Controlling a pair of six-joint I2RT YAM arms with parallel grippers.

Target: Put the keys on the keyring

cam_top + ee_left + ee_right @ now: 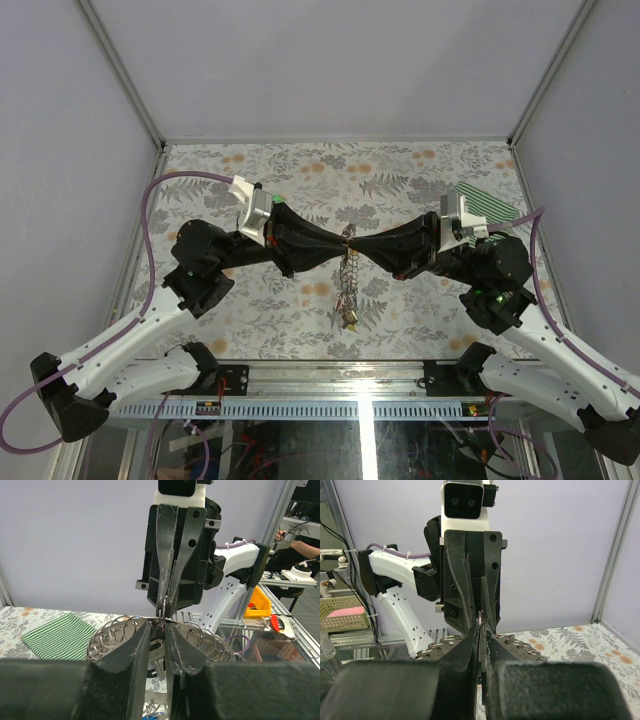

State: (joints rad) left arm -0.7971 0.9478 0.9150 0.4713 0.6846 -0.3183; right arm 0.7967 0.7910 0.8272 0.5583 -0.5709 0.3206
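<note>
My right gripper (479,631) is clenched on the top edge of the keyring (348,262), which hangs above the middle of the floral table (420,170), strung with small split rings (112,630), while my left gripper (159,628) meets it tip to tip, its fingers narrowly apart around that same edge, and I cannot tell whether they pinch it.

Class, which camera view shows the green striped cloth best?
The left wrist view: the green striped cloth lies large and nearly whole, stripes clear. The top view shows it small at the far right of the table, partly behind the right arm. The right wrist view does not show it.
</note>
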